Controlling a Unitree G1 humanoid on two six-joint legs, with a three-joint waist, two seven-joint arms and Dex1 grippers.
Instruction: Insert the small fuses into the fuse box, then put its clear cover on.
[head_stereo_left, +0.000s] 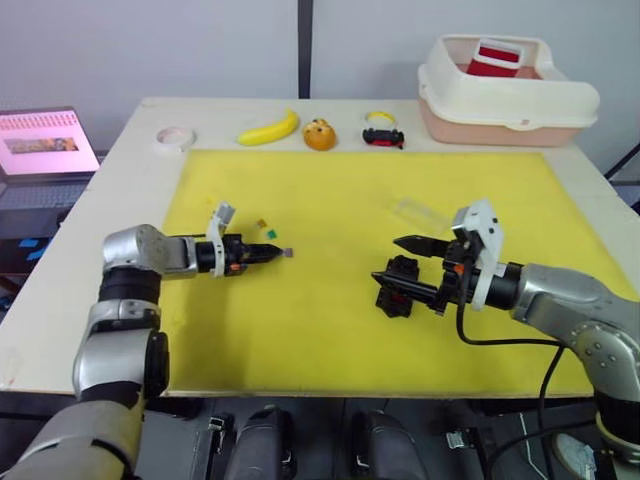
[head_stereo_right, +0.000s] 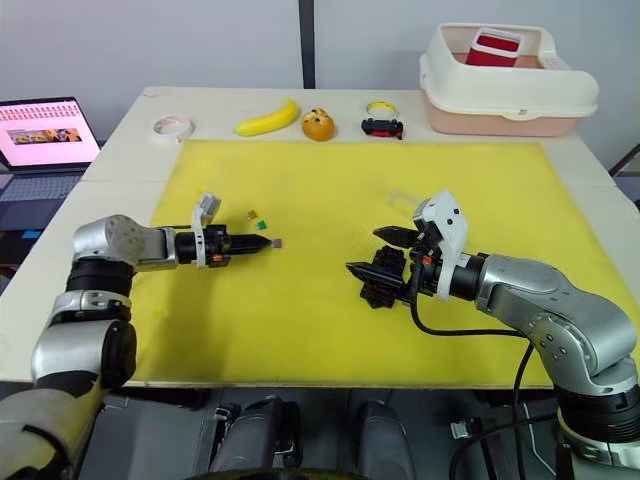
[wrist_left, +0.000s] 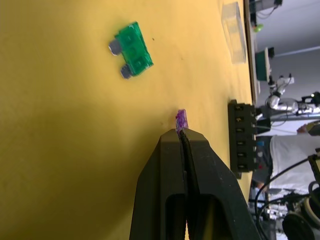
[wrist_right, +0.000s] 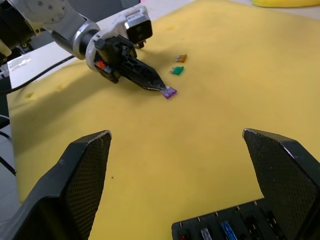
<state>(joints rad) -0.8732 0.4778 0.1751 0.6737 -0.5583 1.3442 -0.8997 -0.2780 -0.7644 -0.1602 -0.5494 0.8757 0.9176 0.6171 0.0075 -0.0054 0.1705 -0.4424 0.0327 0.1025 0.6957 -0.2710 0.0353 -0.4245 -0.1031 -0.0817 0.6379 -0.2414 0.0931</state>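
My left gripper (head_stereo_left: 275, 254) is shut on a purple fuse (wrist_left: 181, 120) that sticks out of its tips just above the yellow mat (head_stereo_left: 330, 330). Close beyond it lie a green fuse (wrist_left: 131, 50) and a yellow-brown fuse (head_stereo_left: 261, 223). The black fuse box (head_stereo_right: 380, 275) rests on the mat's right half, with red, grey and blue fuses seated in its slots (wrist_right: 225, 227). My right gripper (wrist_right: 176, 134) is open wide, its fingers spread above the box without clamping it. The clear cover (head_stereo_left: 420, 211) lies on the mat just behind the right gripper.
Along the table's far edge sit a tape roll (head_stereo_left: 175, 137), a banana (head_stereo_left: 268, 129), an orange toy (head_stereo_left: 320, 134) and a black-and-red toy car (head_stereo_left: 383, 136). A cream bin (head_stereo_left: 505, 90) stands at the back right. A laptop (head_stereo_left: 45, 145) sits off to the left.
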